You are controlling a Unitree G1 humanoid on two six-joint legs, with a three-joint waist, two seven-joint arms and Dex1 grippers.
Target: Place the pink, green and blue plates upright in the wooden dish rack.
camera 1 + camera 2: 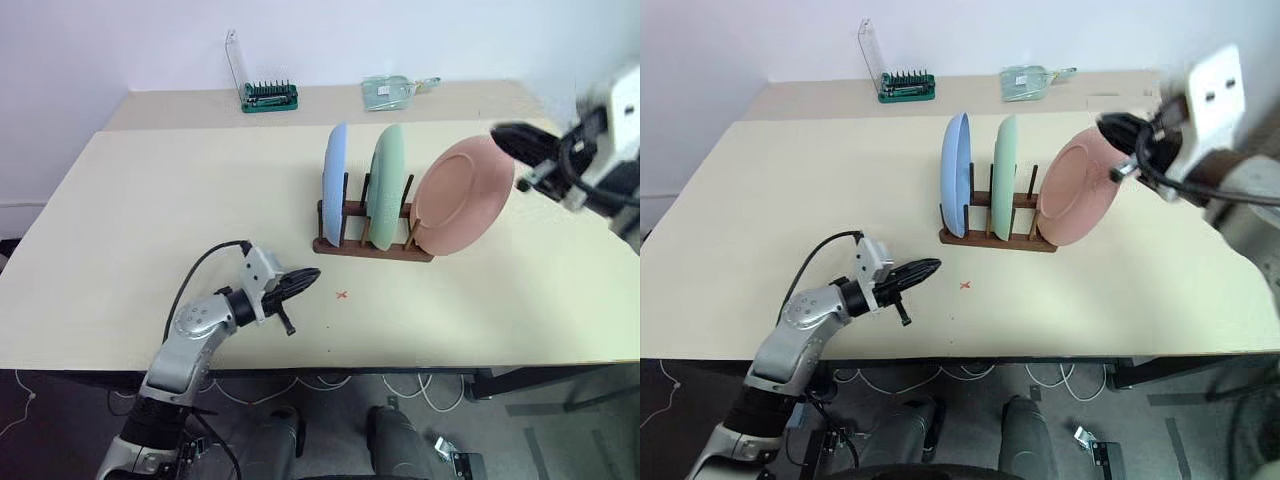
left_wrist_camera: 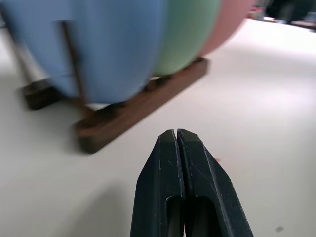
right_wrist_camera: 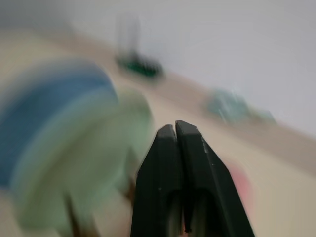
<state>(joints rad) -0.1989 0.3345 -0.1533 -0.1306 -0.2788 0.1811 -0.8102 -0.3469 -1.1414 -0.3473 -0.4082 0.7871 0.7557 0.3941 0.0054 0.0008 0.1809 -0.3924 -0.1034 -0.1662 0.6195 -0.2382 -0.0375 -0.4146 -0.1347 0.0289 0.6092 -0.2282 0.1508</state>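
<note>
While all three round matte plates stood in the small dark brown wooden dish rack (image 1: 372, 238) near the middle of the pale table (image 1: 150, 200), neither tool held anything. The light blue plate (image 1: 334, 191) stood upright at the rack's left end, the pale green plate (image 1: 387, 186) stood upright just beside it in the middle, and the salmon pink plate (image 1: 462, 194) sat at the right end, tilted so that its upper edge leaned out to the right beyond the rack.

The left tool (image 1: 303, 281) hovered low over the table in front of the rack and to its left, well apart from it, its two black fingers (image 2: 170, 168) pressed together and empty. A small red mark (image 1: 342, 294) lay on the table just beside its tip.

The right tool (image 1: 1122, 128) hung in the air near the pink plate's upper right edge, blurred; its fingers (image 3: 175, 158) were closed against each other with nothing between them.

At the table's far edge stood a green tool holder with bits (image 1: 268, 95) and a clear packet (image 1: 390, 92).
</note>
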